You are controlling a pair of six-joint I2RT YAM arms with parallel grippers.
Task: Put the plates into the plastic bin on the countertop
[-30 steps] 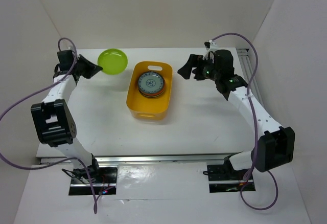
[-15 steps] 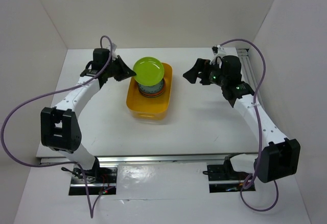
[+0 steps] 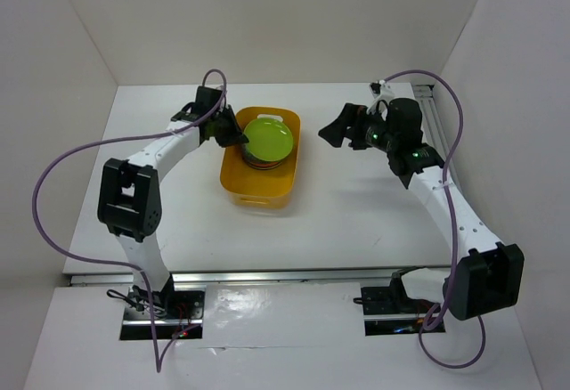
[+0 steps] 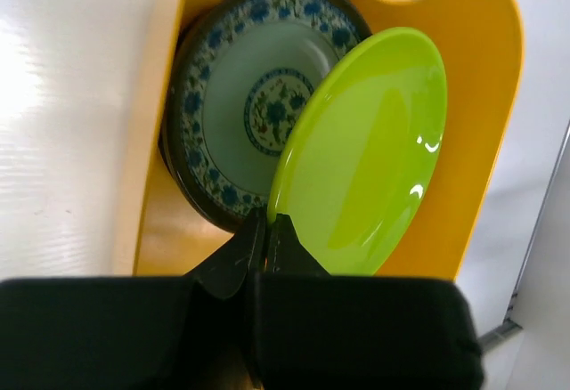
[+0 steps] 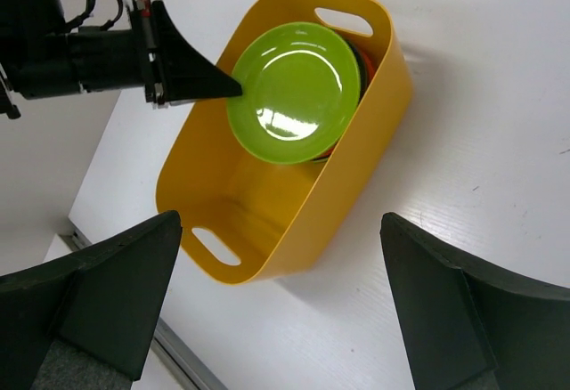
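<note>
The yellow-orange plastic bin point(image 3: 233, 174) stands on the white countertop point(image 3: 347, 212). Inside it lies a stack of plates topped by a grey-blue patterned plate point(image 4: 254, 105). My left gripper point(image 3: 239, 134) is shut on the rim of a lime green plate point(image 3: 268, 138) and holds it tilted over the stack inside the bin; the plate also shows in the left wrist view point(image 4: 370, 158) and the right wrist view point(image 5: 294, 92). My right gripper point(image 3: 331, 129) is open and empty, above the countertop to the right of the bin point(image 5: 356, 150).
A metal rail point(image 3: 434, 127) runs along the right edge of the countertop. White walls close in the back and both sides. The bin's near half point(image 5: 258, 199) holds no plates.
My left gripper has carried the lime green plate from the far left of the countertop rightward and lowered it into the bin over the stack. The right arm has barely moved.
</note>
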